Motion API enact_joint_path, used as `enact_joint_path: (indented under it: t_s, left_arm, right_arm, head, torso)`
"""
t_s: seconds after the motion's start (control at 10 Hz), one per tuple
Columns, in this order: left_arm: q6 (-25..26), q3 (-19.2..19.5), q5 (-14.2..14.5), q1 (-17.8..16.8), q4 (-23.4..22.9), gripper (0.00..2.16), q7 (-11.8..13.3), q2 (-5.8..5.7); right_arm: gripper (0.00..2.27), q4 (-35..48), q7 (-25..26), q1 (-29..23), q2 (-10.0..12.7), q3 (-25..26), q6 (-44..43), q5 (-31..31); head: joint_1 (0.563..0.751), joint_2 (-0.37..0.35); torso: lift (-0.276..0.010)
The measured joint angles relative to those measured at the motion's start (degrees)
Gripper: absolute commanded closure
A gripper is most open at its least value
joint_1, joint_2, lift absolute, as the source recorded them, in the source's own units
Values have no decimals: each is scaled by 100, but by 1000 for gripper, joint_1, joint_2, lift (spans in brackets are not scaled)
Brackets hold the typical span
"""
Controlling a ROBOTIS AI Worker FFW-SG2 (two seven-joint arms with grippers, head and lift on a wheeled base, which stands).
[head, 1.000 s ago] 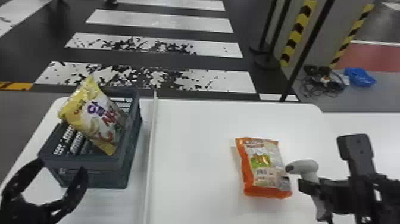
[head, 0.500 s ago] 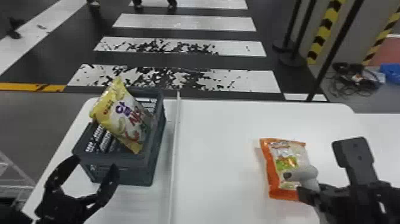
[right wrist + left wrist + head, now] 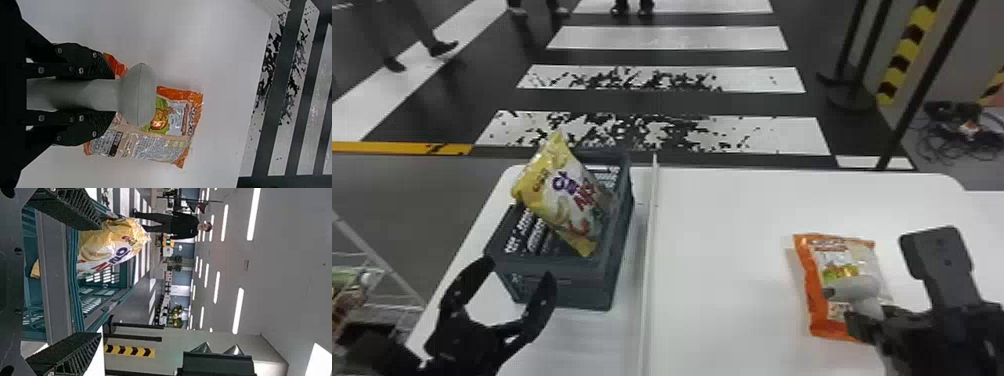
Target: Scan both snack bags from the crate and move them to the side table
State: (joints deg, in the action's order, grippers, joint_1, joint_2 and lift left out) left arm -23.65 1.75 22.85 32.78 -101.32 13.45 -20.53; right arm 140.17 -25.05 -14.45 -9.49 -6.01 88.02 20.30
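My left gripper (image 3: pixel 519 300) stands open just in front of the grey crate (image 3: pixel 567 295). A yellow-and-white snack bag (image 3: pixel 567 200) leans upright in that crate. In the left wrist view, the bag (image 3: pixel 113 246) and crate (image 3: pixel 56 278) lie beyond the open left gripper (image 3: pixel 98 282). My right gripper (image 3: pixel 867 320) is over the white table, shut on a grey scanner (image 3: pixel 857 290). The orange snack bag (image 3: pixel 812 300) lies flat beneath. In the right wrist view, the right gripper (image 3: pixel 101 96) clamps the scanner (image 3: pixel 139 98) above the orange bag (image 3: pixel 168 125).
A raised white strip (image 3: pixel 649 250) runs along the table (image 3: pixel 722 250), between crate and orange bag. A wire rack (image 3: pixel 387 285) with items stands at the left. Black posts (image 3: pixel 922 85) rise behind the table on the right.
The head view has swung leftward, bringing the rack into sight. The scanner in my right gripper now overlaps the orange bag more. The left gripper is still open before the crate.
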Motion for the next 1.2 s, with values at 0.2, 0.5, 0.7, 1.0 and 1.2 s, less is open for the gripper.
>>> enact_joint_path:
  t_s: [0.2,0.5,0.7,1.0,1.2]
  left_arm:
    - [-10,1,0,0,7,29,0,11]
    - [-24,6,0,4,10,29,0,6]
    - [-61,15,1,19,16,29,0,6]
    - [-94,19,8,43,16,29,0,6]
    - [-99,27,9,54,9,29,0,6]
  right_arm:
    - [2223,-12,0,-35,-9,-5,0,39]
    - [2223,-138,-8,-15,-34,-3,-99,44]
    - [2223,-219,-9,-6,-57,18,-192,44]
    - [2219,-208,58,-8,-62,114,-366,49]
    - [2219,-205,82,6,-120,415,-740,-38]
  head:
    - [695,54]
    - [695,51]
    - [695,49]
    - [695,37]
    - [695,12]
  torso:
    - [-99]
    - [-99]
    - [-99]
    - [-99]
    - [-99]
